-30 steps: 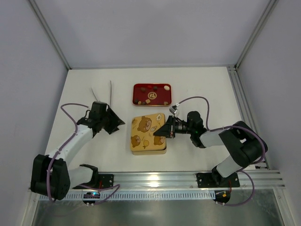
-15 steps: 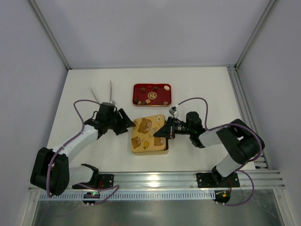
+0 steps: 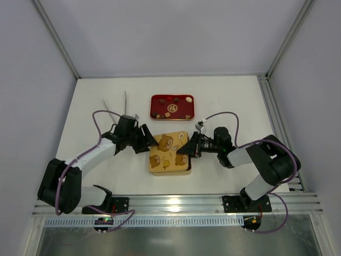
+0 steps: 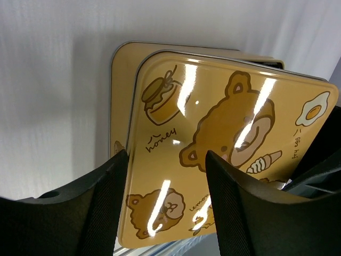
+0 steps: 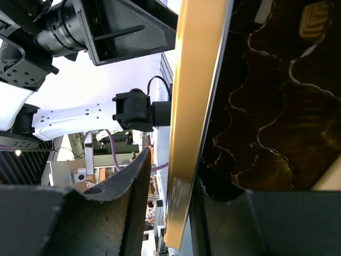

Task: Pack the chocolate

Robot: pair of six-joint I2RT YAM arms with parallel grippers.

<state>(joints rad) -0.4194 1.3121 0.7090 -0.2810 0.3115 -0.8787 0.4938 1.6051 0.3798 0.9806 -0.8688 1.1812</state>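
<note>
At mid-surface: a gold box [image 3: 154,169] lies on the white surface [image 3: 229,101], between the two arms and nearer their bases than the far wall
Lid: a bear-printed lid [image 3: 169,151] sits askew over the box; in the left wrist view the box's left corner shows past the lid's edge
Left end effector [image 4: 166,160]: open, with its two dark fingers [image 4: 106,197] spread wide and nothing held between them. It points at the lid's left side, and from above its tip is just beside the lid's upper-left corner — whether it touches cannot be told
Right end effector [image 5: 171,176]: partly open and opening, its fingers on either side of the lid's right rim. The wrist view shows the gold rim running between the two fingers, with the dark, shiny inside of the box to the right of it
Chocolate [image 3: 173,98]: small pieces, dark, brown and pale, lie scattered in the red tray [image 3: 152,105], along its far and near sides around a round pale emblem; none is in either end effector
Red tray: flat on the surface just beyond the box, apart from it and clear of both arms
Box contents: a brown insert shows under the lid; the rest cannot be told
</note>
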